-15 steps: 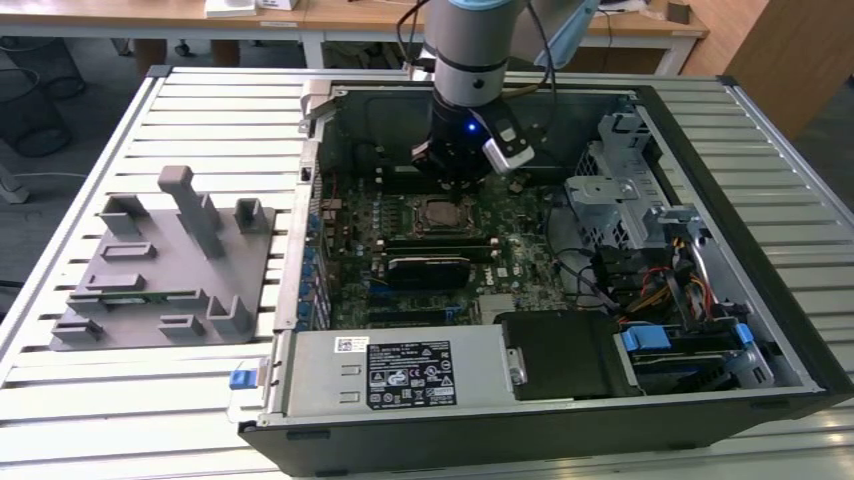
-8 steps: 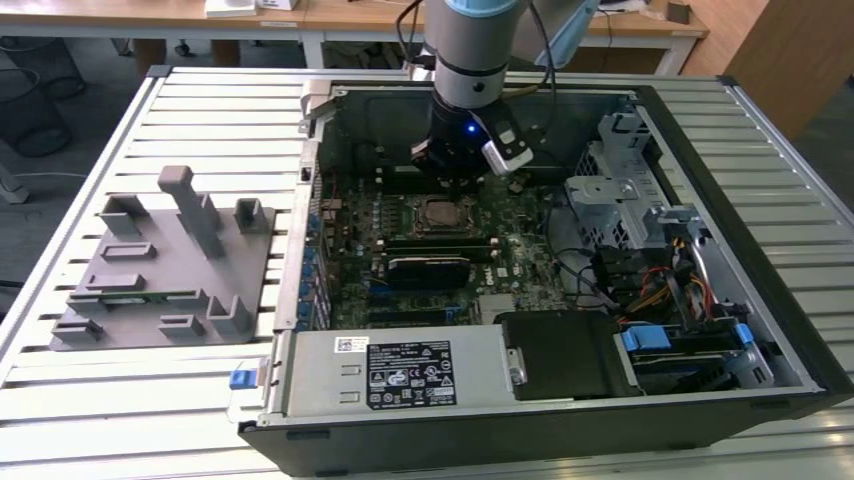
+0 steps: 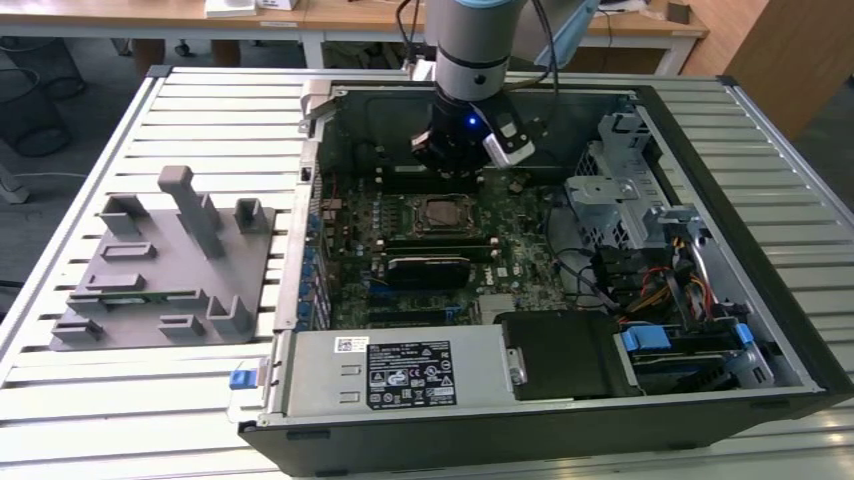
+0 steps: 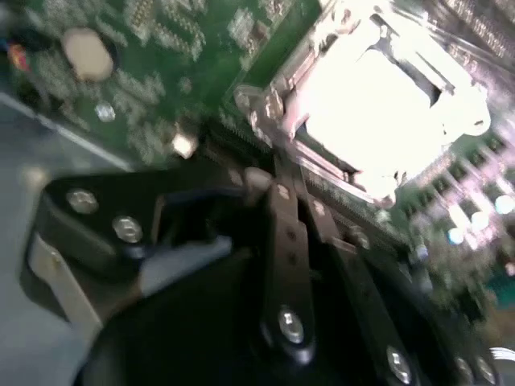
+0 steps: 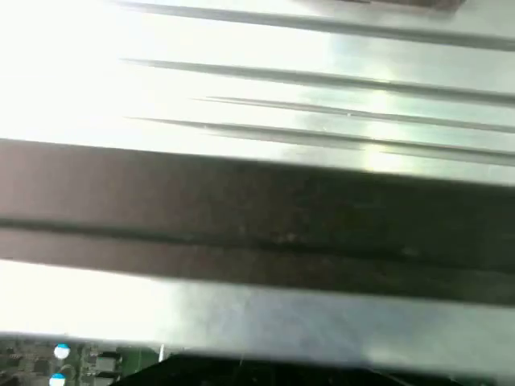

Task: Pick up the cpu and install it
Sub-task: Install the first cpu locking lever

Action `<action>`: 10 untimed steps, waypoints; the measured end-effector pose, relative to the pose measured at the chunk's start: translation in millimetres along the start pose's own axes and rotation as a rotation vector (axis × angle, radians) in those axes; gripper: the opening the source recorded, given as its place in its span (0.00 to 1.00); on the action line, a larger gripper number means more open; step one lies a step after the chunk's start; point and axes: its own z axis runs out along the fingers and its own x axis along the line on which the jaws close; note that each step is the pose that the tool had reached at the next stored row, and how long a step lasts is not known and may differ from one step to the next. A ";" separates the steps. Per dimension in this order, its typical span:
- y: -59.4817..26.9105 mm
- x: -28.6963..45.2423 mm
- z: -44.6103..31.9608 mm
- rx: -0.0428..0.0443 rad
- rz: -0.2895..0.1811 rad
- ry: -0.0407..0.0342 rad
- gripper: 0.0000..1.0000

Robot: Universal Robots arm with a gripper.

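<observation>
Where green board glints, square socket [image 3: 442,214].

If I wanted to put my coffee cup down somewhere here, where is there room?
The slatted table is bare behind the grey fixture tray, and in front of it, beside the open computer case. Inside the case it is crowded: motherboard, cables, drive cage and the arm's gripper above the socket.

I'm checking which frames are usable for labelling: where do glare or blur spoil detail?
In the second wrist view the CPU socket is blown out white by glare, and the motherboard around it is smeared. In the first wrist view the metal case panel is overexposed and soft. The exterior view is evenly lit, the gripper readable above the socket.
</observation>
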 end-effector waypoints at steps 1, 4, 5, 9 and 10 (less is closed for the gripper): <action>0.3 0.0 -2.8 0.0004 0.000 0.0002 0.11; -0.2 0.0 -3.8 0.0002 0.000 0.0000 0.11; -1.1 0.0 -3.9 0.0002 0.000 0.0000 0.11; -4.4 0.3 -4.0 0.0009 0.000 0.0002 0.11; -5.0 0.4 -4.1 0.0010 0.000 0.0002 0.11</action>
